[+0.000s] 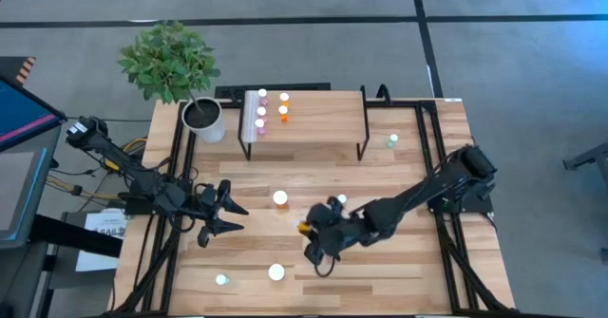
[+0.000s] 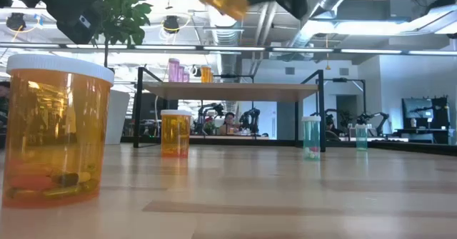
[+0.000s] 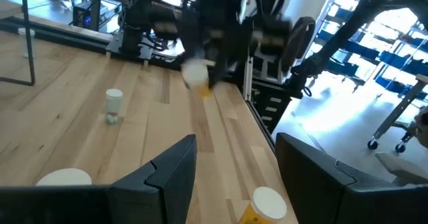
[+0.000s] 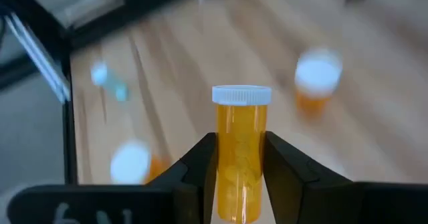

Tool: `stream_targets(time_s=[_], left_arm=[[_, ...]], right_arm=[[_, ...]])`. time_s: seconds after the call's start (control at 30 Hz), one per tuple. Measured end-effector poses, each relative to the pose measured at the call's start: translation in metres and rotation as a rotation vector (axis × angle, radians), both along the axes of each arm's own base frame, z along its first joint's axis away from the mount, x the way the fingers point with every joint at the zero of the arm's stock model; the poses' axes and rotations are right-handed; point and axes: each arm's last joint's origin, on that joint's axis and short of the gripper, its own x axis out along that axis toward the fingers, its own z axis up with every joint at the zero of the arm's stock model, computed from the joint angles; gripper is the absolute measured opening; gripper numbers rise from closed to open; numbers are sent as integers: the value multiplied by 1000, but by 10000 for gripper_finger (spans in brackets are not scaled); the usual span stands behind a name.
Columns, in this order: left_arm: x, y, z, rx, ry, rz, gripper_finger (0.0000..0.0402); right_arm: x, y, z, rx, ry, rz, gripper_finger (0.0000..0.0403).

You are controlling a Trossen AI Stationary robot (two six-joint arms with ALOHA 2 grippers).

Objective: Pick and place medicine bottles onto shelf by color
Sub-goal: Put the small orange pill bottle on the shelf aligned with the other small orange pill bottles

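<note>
Now, shelf (image 1: 313,119): five small bottles, pink and orange.
Right gripper (image 4: 235,158): clamps a white-capped orange bottle (image 4: 239,144), lifted, before the shelf.
Left gripper (image 1: 228,214): fingers partly open.

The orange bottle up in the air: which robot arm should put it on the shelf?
The right arm. Its jaws already grip the orange bottle above the table, and the shelf lies ahead. The left gripper is open and empty.

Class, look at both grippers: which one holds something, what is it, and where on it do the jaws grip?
The right gripper holds an orange medicine bottle, jaws clamped on its body below the white cap. The left gripper is open, holding nothing.
</note>
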Motion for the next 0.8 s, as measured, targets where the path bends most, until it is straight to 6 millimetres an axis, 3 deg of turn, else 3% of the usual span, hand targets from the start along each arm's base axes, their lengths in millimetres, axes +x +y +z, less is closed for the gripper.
stream_targets(time_s=[0.2,0.5,0.63,0.8], left_arm=[[0,0,0,16,-8,-2,192],[0,0,0,24,-10,-3,192],[0,0,1,25,-12,-3,192],[0,0,1,29,-15,9,192]], right_arm=[[10,-32,15,-96,-220,46,120],[10,-107,-6,-281,-622,28,119],[13,-135,-16,-438,-627,-5,119],[20,-167,-24,-481,-672,-32,119]])
